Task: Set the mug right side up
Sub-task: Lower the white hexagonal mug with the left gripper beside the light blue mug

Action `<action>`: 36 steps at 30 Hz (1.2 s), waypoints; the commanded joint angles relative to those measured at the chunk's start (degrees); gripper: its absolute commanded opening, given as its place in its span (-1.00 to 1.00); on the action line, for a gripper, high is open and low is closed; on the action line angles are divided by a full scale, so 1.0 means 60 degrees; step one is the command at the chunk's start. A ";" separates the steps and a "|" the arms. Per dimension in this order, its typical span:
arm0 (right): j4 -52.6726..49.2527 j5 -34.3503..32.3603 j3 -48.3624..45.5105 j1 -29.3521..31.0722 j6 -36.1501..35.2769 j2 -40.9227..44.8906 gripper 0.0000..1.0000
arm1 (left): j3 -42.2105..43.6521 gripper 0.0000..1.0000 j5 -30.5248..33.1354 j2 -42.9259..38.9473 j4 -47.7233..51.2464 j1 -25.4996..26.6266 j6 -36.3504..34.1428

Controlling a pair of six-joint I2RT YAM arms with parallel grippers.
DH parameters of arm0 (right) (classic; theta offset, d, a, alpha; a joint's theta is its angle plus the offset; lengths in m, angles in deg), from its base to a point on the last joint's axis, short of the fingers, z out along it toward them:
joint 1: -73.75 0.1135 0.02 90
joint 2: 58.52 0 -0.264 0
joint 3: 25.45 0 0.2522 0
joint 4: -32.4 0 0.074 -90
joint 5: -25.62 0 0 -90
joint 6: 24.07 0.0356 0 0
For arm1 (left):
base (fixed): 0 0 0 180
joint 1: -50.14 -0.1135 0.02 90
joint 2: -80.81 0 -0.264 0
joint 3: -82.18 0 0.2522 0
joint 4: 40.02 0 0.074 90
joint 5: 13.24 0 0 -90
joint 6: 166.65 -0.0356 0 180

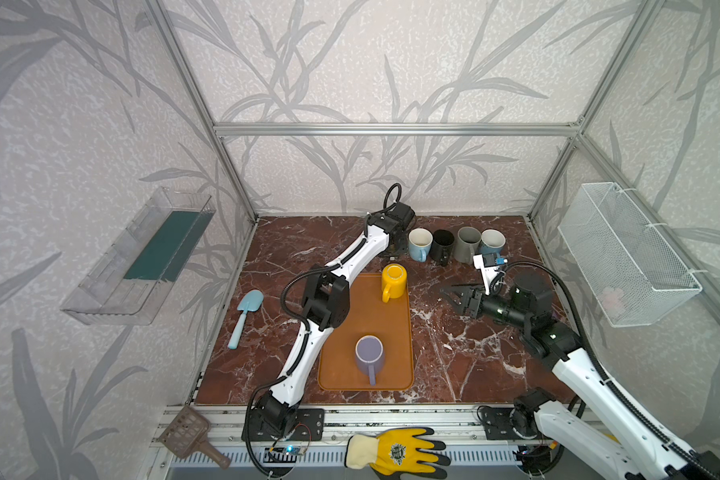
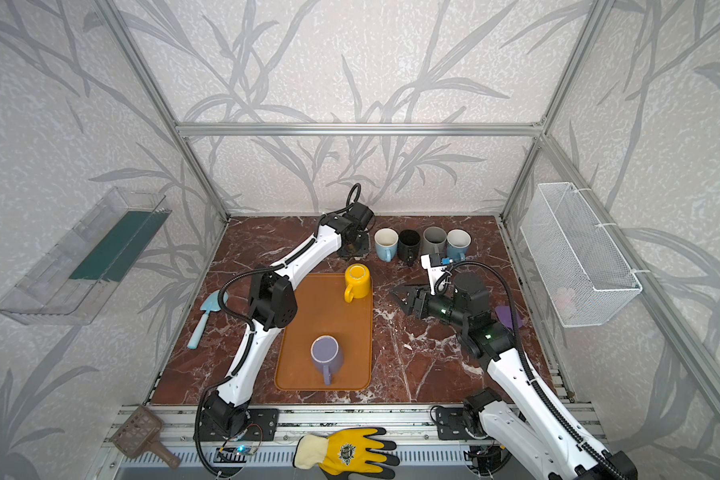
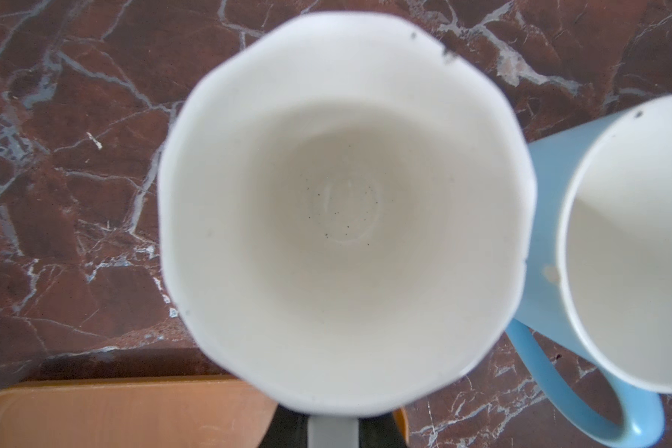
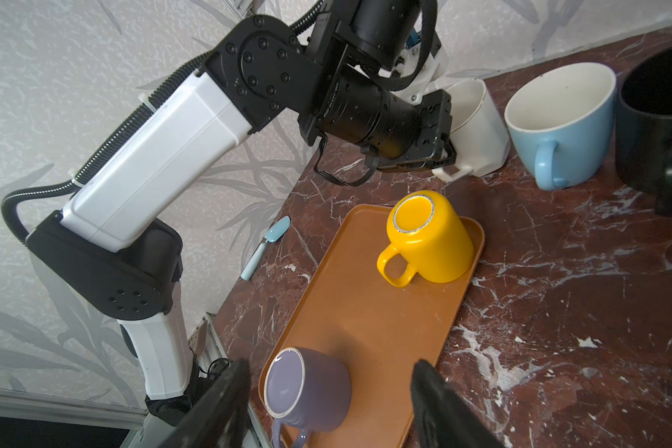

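I see the orange tray (image 1: 375,324), mid-frame in both top views, carrying a yellow mug (image 1: 393,282) and a purple mug (image 1: 368,355), both bottom-up. The white mug (image 4: 478,128) is above the tray, just left of a blue mug (image 3: 629,240). It is empty, mouth up, axis vertical. The left gripper (image 4: 447,155) is clenched on its handle. The right gripper (image 1: 452,297) hangs spread and empty.

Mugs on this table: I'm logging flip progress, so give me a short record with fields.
white mug: mouth up, handle in left gripper, beside a blue mug
yellow mug: upside down on tray
purple mug: upside down on tray
left gripper: shut on white mug
right gripper: open, empty, right of tray
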 commanded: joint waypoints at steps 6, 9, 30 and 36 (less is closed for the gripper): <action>-0.0052 0.0177 -0.0085 -0.0075 0.0045 0.0211 0.32 | -0.0885 -1.00 0.0370 0.0101 0.0106 0.0126 0.0076; -0.0063 0.0180 -0.0085 -0.0096 0.0048 0.0213 0.32 | -0.0931 -1.00 0.0363 0.0147 0.0172 0.0143 0.0049; -0.0052 0.0210 -0.0039 -0.0104 0.0118 0.0257 0.32 | -0.1385 -1.00 0.0239 0.0613 0.0703 0.0137 -0.0057; -0.0023 0.0210 -0.0026 -0.0112 0.0133 0.0192 0.32 | -0.1439 -1.00 0.0296 0.0617 0.0759 0.0137 -0.0082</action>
